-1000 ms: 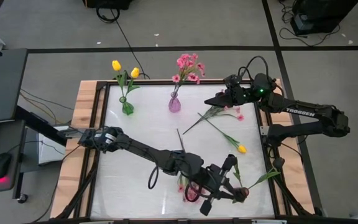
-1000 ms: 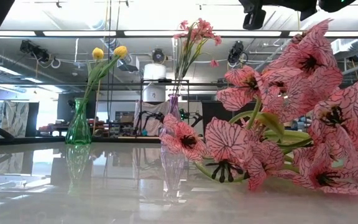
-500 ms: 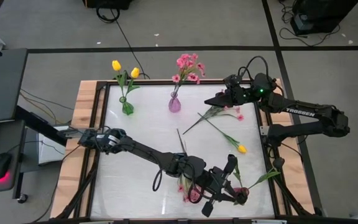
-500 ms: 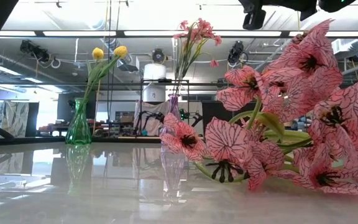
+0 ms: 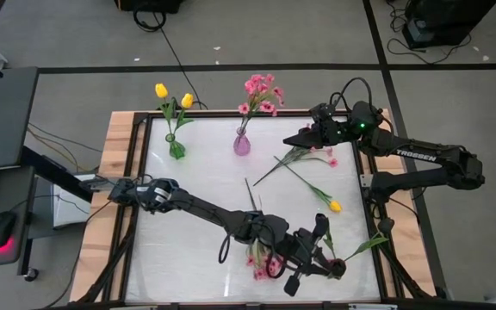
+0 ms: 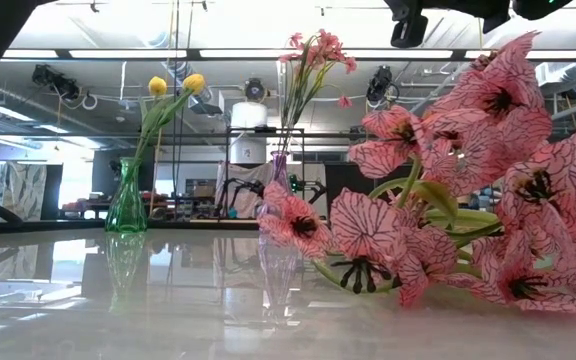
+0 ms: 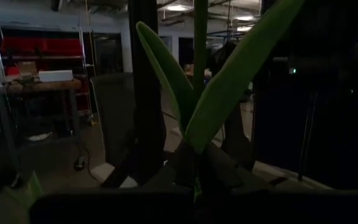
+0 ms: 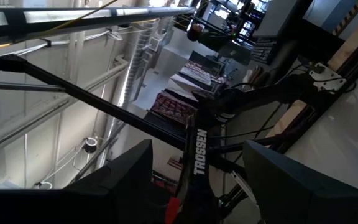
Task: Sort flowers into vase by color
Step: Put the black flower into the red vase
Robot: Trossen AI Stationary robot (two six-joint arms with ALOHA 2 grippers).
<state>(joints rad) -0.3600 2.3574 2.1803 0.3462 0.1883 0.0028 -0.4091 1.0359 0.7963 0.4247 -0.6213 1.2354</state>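
Over the last second we lowered our left gripper (image 5: pixel 320 250), clamped on the green-stemmed dark red tulip (image 5: pixel 338 269), slightly near the near table edge, right gripper (image 5: pixel 304 138) open.

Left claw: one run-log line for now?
left claw: shut on dark tulip stem | right claw: open over pink spray | yellow tulip: loose
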